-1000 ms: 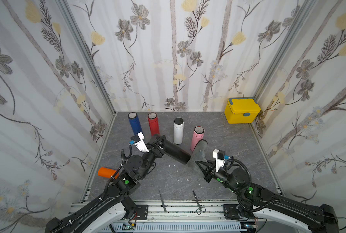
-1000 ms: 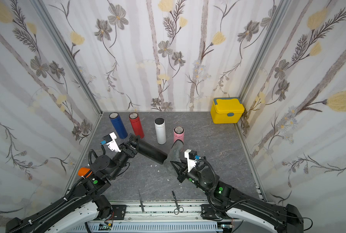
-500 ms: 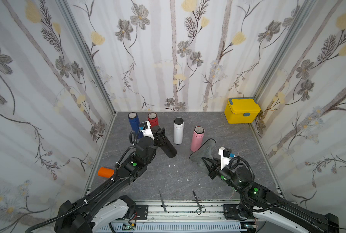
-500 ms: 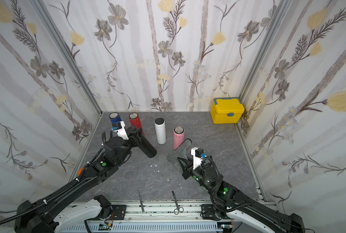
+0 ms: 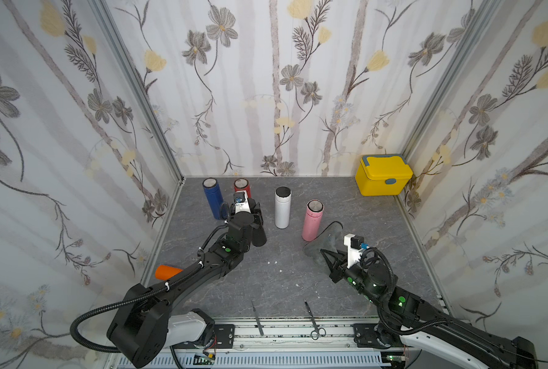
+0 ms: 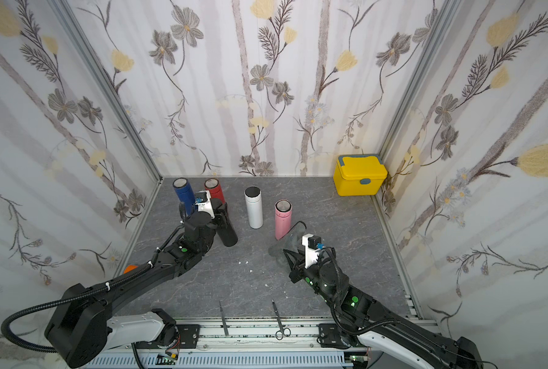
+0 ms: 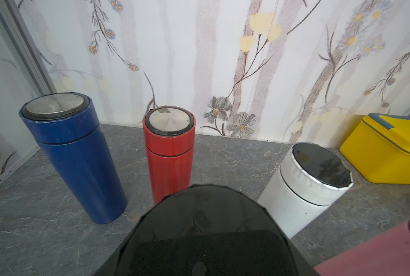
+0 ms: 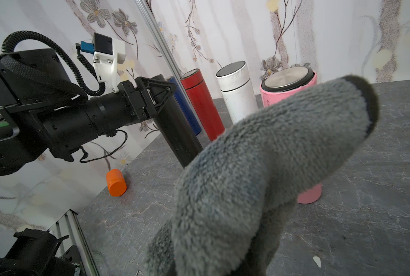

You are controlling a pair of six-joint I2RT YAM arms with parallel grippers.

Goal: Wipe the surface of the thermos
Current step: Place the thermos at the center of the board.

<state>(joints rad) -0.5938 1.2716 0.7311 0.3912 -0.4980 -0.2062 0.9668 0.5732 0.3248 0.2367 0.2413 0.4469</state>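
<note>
With the left gripper (image 6: 220,213) clamped on the upright black thermos (image 6: 228,231) at 10 o'clock and the right gripper (image 5: 325,254) pinching the cloth (image 5: 325,238) at 3, the thermos wants keeping steady, clear of the red thermos (image 6: 215,188).

Black thermos (image 6: 228,231) in left jaws, grey cloth (image 6: 290,239) in right jaws

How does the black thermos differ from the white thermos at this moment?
The black thermos is upright, as is the white thermos. The left tool grips the black thermos; nothing holds the white thermos. One body is black, the other white. Both are slim cylinders with dark glossy tops.
</note>
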